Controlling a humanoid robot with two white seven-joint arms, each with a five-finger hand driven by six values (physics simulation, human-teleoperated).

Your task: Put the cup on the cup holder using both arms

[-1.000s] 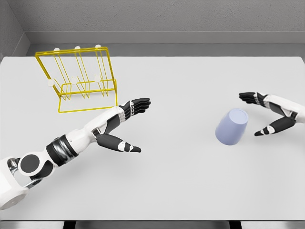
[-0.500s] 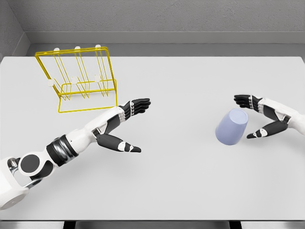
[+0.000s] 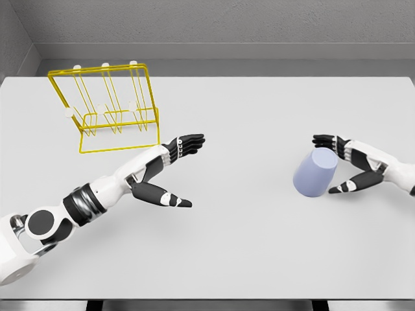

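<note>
On table (image 3: 259, 246): cup (image 3: 315, 172) upside down, right hand (image 3: 347, 166) spread around it; left hand (image 3: 170, 170) spread; holder (image 3: 107, 107) bare.

Right hand (image 3: 342, 166) spread beside upside-down cup (image 3: 315, 172); yellow holder (image 3: 107, 107) well apart

My fingers (image 3: 189, 142) look like glossy black plastic with metal joints. The cup (image 3: 315, 172) is smooth and matt, the holder (image 3: 107, 107) thin glossy wire, the table (image 3: 246, 233) matt.
</note>
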